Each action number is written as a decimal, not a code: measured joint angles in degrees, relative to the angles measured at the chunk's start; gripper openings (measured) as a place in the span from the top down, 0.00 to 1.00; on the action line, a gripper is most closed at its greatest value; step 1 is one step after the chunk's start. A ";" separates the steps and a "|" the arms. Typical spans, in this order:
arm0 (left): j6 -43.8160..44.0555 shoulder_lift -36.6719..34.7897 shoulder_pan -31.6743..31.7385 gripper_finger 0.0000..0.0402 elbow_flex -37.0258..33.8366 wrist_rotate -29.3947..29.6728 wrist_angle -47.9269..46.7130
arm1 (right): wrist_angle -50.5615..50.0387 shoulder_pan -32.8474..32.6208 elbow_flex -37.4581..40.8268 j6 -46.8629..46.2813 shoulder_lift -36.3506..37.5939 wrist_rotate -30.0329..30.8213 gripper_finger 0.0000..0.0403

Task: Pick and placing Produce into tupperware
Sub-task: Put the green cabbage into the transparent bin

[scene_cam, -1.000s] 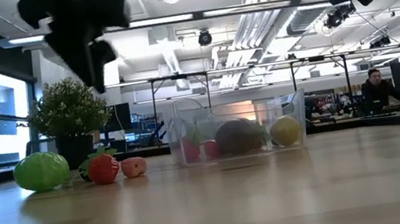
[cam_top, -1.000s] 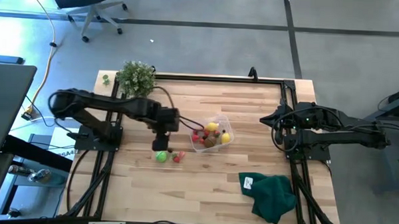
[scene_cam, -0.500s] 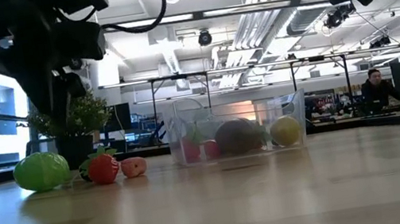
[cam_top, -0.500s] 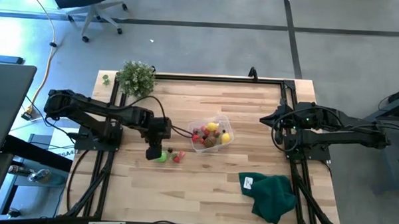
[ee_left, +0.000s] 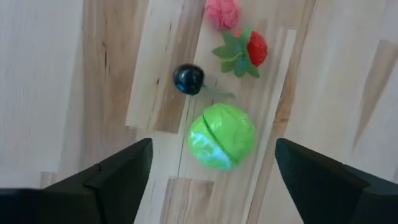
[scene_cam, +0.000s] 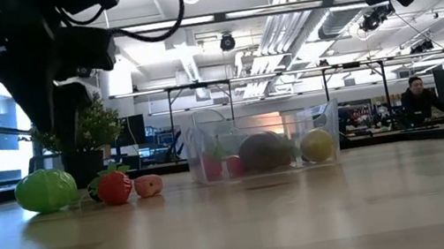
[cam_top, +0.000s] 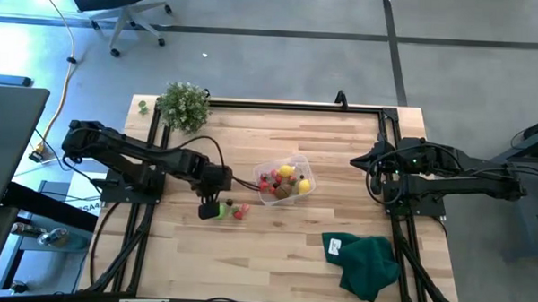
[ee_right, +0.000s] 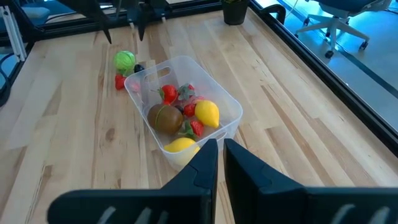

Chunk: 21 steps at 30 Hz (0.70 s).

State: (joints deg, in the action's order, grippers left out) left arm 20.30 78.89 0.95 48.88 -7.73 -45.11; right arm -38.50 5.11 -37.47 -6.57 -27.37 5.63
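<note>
Hovering wide open and empty, left pincer [ee_left: 208,158] straddles the green ball [ee_left: 221,136]; no writing legible.

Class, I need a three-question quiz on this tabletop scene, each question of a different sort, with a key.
1. True or false: the left pincer is open above the green ball.
2. Multiple choice: where does the lemon lie? A) on the cloth B) inside the tupperware C) beside the plant
3. Fill in: the small dark berry lies on the ____ table, outside the tub.

Key: 1 true; 2 B; 3 wooden. The right pincer waits shut at the table's right side.
</note>
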 joint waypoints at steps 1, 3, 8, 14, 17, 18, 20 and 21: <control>0.01 0.69 0.00 0.17 0.02 -0.12 0.71 | 0.01 0.02 0.00 0.00 0.02 0.01 0.95; 0.06 2.17 0.04 0.16 0.00 -0.21 0.60 | 0.00 0.00 0.00 0.01 0.00 0.00 0.95; -0.58 5.03 0.04 0.15 0.00 -3.05 2.09 | 0.00 0.00 0.00 0.00 0.02 0.00 0.95; -1.88 8.49 0.04 0.15 0.00 -4.11 2.08 | 0.00 0.00 0.00 0.02 0.00 0.00 0.95; -1.93 10.04 0.01 0.15 0.00 -4.95 2.93 | 0.00 0.01 0.00 0.01 0.01 0.00 0.95; -1.93 10.51 -0.11 0.15 0.00 -5.15 3.15 | 0.00 0.02 0.00 0.01 0.00 0.00 0.95; -2.01 11.38 -0.37 0.15 0.00 -5.33 4.05 | 0.00 0.00 0.00 0.00 0.00 0.00 0.95; -2.04 11.77 -0.37 0.15 0.00 -5.41 4.40 | 0.00 0.02 0.00 0.00 0.00 0.00 0.95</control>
State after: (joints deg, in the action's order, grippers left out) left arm 18.27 90.66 0.58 48.88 -13.15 -40.71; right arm -38.50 5.13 -37.47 -6.57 -27.38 5.63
